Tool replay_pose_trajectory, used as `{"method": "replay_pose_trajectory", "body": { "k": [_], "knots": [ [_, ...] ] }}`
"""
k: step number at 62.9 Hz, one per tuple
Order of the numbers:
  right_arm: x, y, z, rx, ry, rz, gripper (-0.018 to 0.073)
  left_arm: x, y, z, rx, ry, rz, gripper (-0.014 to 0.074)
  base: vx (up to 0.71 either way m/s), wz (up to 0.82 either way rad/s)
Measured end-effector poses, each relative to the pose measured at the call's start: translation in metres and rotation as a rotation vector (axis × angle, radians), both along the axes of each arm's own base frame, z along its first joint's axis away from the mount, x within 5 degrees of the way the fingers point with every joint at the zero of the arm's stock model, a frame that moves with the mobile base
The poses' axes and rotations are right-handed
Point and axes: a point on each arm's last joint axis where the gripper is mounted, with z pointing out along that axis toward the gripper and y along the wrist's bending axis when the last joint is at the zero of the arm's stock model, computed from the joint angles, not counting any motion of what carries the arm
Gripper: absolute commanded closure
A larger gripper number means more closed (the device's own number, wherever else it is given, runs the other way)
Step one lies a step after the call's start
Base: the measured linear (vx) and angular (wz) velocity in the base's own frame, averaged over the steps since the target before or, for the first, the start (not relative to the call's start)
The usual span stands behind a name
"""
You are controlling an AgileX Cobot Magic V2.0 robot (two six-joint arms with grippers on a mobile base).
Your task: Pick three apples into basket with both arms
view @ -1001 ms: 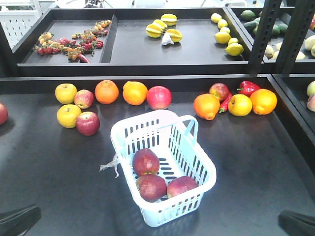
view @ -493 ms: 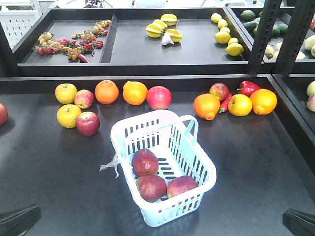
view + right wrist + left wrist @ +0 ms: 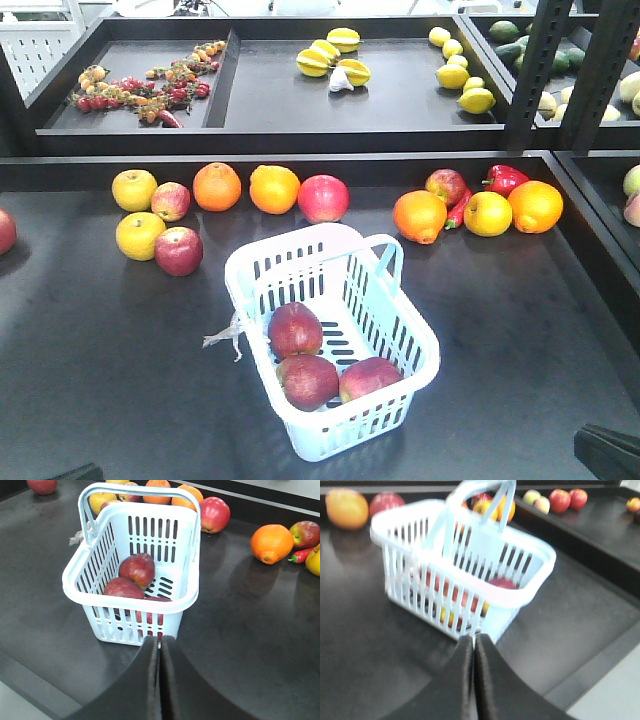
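1. Three apples (image 3: pixel 308 363) sit inside the basket (image 3: pixel 420 345), near the table's (image 3: pixel 100 380) front edge.
2. Left gripper (image 3: pixel 473 642): fingers pressed together, empty.
3. Right gripper (image 3: pixel 160 645): same, clenched on nothing.

We see the basket (image 3: pixel 395 325), pale blue-white and slotted, upright on the dark table, one handle raised. Three apples (image 3: pixel 296 329) (image 3: pixel 307 381) (image 3: pixel 368 378), dark red, lie clustered on its floor.
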Motion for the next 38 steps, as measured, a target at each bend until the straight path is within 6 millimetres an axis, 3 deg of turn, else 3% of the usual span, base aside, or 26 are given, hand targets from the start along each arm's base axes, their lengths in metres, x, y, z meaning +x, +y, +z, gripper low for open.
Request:
{"method": "replay_pose_trajectory", "body": {
  "k": [15, 23, 38],
  "knots": [
    [0.0, 0.0, 0.0, 0.0, 0.0, 0.0, 0.0564, 0.002, 0.002, 0.003, -0.002, -0.064, 0.019, 0.0604, 0.0, 0.0],
    [0.0, 0.0, 0.0, 0.0, 0.0, 0.0, 0.0564, 0.005, 0.012, 0.004, 0.007, -0.086, 0.131, 0.0604, 0.0, 0.0],
    [0.0, 0.0, 0.0, 0.0, 0.0, 0.0, 0.0564, -0.007, 0.036, 0.021, -0.014, -0.336, 0.361, 0.0604, 0.0, 0.0]
  ]
}}
